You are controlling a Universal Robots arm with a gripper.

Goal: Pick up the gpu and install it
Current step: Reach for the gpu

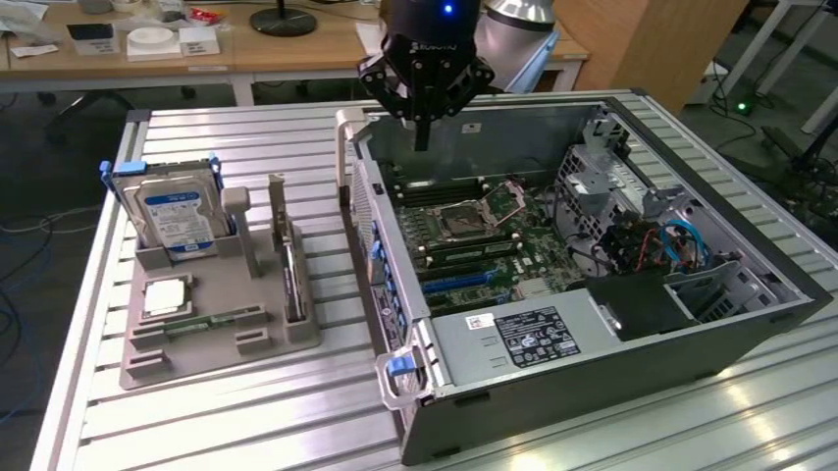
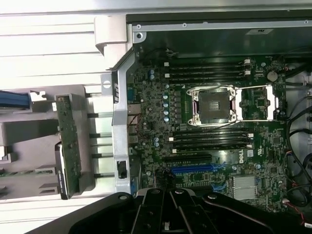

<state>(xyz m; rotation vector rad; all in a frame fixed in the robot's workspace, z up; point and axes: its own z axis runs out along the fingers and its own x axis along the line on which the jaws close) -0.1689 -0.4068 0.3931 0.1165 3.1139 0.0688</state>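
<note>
The gripper [image 1: 422, 140] is hanging in the air with its two fingers pressed tight together. It is holding nothing. It is pointing straight down over the far end of the open computer case [image 1: 590, 392], close to the case's back wall.

Under it, the green motherboard [image 1: 478, 240] is lying flat inside the case. The square processor socket [image 2: 214, 105] is sitting open in the middle of the board, with long dark memory slots on both sides of it. A blue slot [image 2: 192, 170] is showing on the board near the gripper in the wrist view.

The gpu [image 1: 288, 275] is well apart from the gripper. It is standing up on its thin edge in a grey tray [image 1: 282, 339], which is sitting on the exterior view's left of the case. In the wrist view its green board and black cooler are showing side by side.

A silver hard drive [image 1: 171, 211] with a blue label is standing in the same tray, on the exterior view's left of the gpu. A small square chip [image 1: 168, 294] is lying flat in the tray near it. The tray and the case are both resting on a ribbed metal table [image 1: 262, 422].
</note>
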